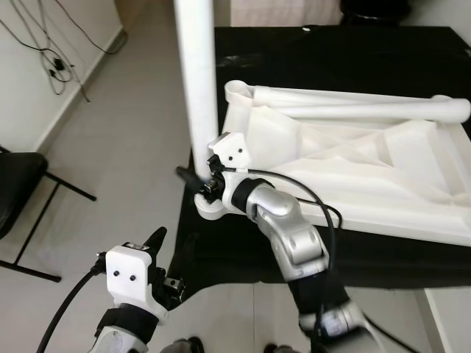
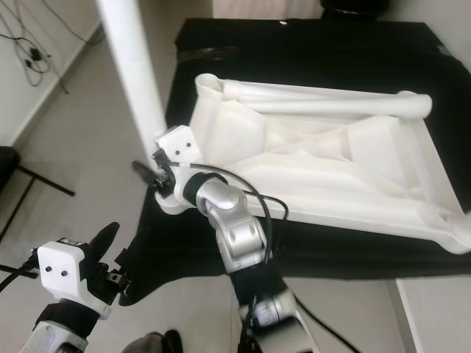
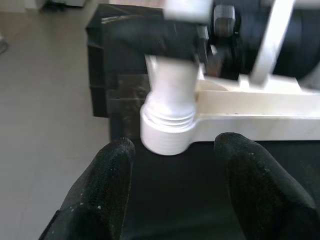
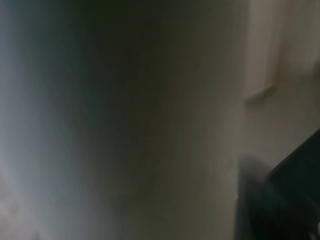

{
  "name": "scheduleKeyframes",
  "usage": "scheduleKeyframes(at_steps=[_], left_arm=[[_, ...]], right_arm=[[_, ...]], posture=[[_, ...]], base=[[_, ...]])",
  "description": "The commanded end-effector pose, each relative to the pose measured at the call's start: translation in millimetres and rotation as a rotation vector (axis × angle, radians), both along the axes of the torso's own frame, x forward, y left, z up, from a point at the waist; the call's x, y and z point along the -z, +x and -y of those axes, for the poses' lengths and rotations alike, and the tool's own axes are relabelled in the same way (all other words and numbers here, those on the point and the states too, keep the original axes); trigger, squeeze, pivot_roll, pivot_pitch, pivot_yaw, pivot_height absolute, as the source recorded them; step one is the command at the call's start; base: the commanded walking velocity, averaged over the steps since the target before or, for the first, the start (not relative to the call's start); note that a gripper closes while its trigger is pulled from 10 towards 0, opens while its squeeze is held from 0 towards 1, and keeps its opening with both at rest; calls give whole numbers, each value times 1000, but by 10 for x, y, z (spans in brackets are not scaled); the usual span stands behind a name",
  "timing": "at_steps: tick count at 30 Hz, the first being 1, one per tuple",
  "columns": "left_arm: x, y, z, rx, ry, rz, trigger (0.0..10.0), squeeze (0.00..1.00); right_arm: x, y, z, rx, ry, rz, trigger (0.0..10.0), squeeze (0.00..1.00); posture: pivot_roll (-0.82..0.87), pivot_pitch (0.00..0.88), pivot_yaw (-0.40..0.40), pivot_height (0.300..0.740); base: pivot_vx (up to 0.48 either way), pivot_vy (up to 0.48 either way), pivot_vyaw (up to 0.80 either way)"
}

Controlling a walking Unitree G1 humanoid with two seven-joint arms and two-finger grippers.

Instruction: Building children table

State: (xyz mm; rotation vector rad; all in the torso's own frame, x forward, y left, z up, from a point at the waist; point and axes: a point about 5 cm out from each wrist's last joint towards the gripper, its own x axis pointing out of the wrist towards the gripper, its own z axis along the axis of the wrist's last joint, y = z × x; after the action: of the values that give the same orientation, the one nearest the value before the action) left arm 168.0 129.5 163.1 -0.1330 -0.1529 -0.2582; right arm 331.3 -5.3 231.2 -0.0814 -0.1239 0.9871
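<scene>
A white plastic child's table top (image 1: 368, 173) lies upside down on a black surface (image 1: 331, 51). One white leg (image 1: 197, 73) stands upright in the near left corner socket (image 3: 167, 135). My right gripper (image 1: 197, 179) is shut around the base of this leg, just above the socket; the right wrist view shows the leg (image 4: 125, 120) as a close blur. More white legs (image 1: 353, 103) lie across the far edge of the top. My left gripper (image 1: 163, 261) hovers low and to the left of the corner, open and holding nothing, its fingers (image 3: 100, 195) pointing at the socket.
The black surface drops off at its left and near edges onto a grey tiled floor (image 1: 125, 147). A black chair (image 1: 18, 191) stands at the far left. Cables (image 1: 55, 62) hang along the white wall.
</scene>
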Motion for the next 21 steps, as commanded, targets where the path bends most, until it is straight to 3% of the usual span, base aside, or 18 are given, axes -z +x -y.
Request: scheduleKeyframes(at_steps=[1, 2, 3, 4, 5, 7, 15, 16, 18, 19, 21], left_arm=[[26, -23, 9, -2, 3, -17, 10000, 0], [23, -26, 13, -2, 2, -17, 10000, 0], [21, -31, 17, -2, 1, -17, 10000, 0], [20, -33, 19, -3, 0, -17, 10000, 0], [20, -38, 22, -3, 0, -17, 10000, 0], [19, -46, 26, -3, 0, -17, 10000, 0], [7, -69, 35, -3, -2, -19, 10000, 0], [7, -71, 36, -3, -2, -20, 10000, 0], [6, -73, 37, -3, -2, -20, 10000, 0], [5, -74, 38, -3, -2, -21, 10000, 0], [3, -75, 39, -4, -3, -21, 10000, 0]], right_arm=[[-176, -69, -157, -230, 22, 74, 10000, 1000], [-203, -68, -135, -318, -1, 101, 10000, 1000], [-217, -32, -115, -364, -42, 119, 10000, 118], [-222, -7, -105, -377, -65, 126, 10000, 118], [-226, 7, -96, -422, -92, 131, 10000, 0], [-234, 24, -81, -515, -131, 118, 10000, 0], [-315, 84, -71, -667, -137, 70, 10000, 0], [-324, 95, -71, -689, -133, 63, 8824, 0], [-329, 101, -70, -703, -131, 59, 8824, 0], [-334, 107, -66, -715, -129, 55, 0, 0], [-339, 113, -55, -724, -124, 48, 0, 0]], posture=[[111, 226, -23, 740], [111, 227, -23, 740], [112, 231, -24, 740], [112, 231, -24, 740], [115, 232, -26, 740], [120, 237, -26, 740], [128, 248, -26, 740], [128, 248, -26, 740], [128, 250, -26, 740], [127, 253, -26, 740], [127, 253, -26, 740]], base=[[0, 0, 0], [0, 0, 0], [0, 0, 0], [0, 0, 0], [0, 0, 0], [0, 0, 0], [0, 0, 0], [0, 0, 0], [0, 0, 0], [0, 0, 0], [0, 0, 0]])
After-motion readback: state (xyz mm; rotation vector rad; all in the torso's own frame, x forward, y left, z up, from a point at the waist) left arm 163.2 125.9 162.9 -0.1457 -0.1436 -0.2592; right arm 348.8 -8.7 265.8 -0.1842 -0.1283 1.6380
